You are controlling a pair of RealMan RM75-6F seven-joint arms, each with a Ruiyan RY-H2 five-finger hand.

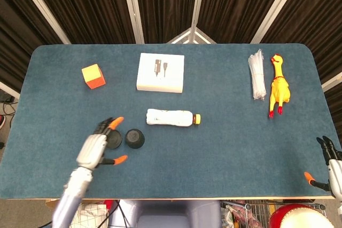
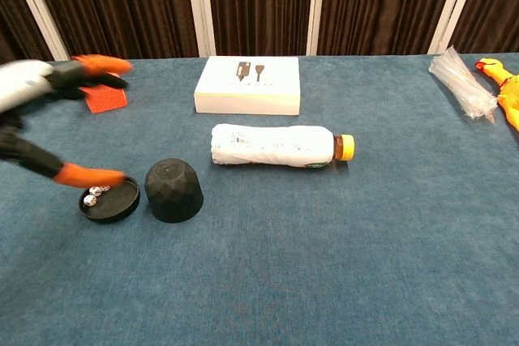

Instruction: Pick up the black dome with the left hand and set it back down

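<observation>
Dome (image 2: 173,190) sits flat side down on the table (image 1: 224,148), just right of a black dish (image 2: 109,201) holding three small dice (image 2: 94,193). One bottle (image 2: 277,147) lies behind, then one white box (image 2: 248,84), one orange cube (image 1: 93,76). Far right: one rubber chicken (image 1: 278,86), one plastic bundle (image 1: 257,74). Left hand (image 1: 95,147) above the dish, fingers apart, empty. Right hand (image 1: 329,165) at the table edge, grasp unclear.

Left hand (image 1: 96,147) spread, empty — right hand (image 1: 331,165) raised at frame edge.
Left fingertips (image 2: 105,63) splayed wide, arm raised.
</observation>
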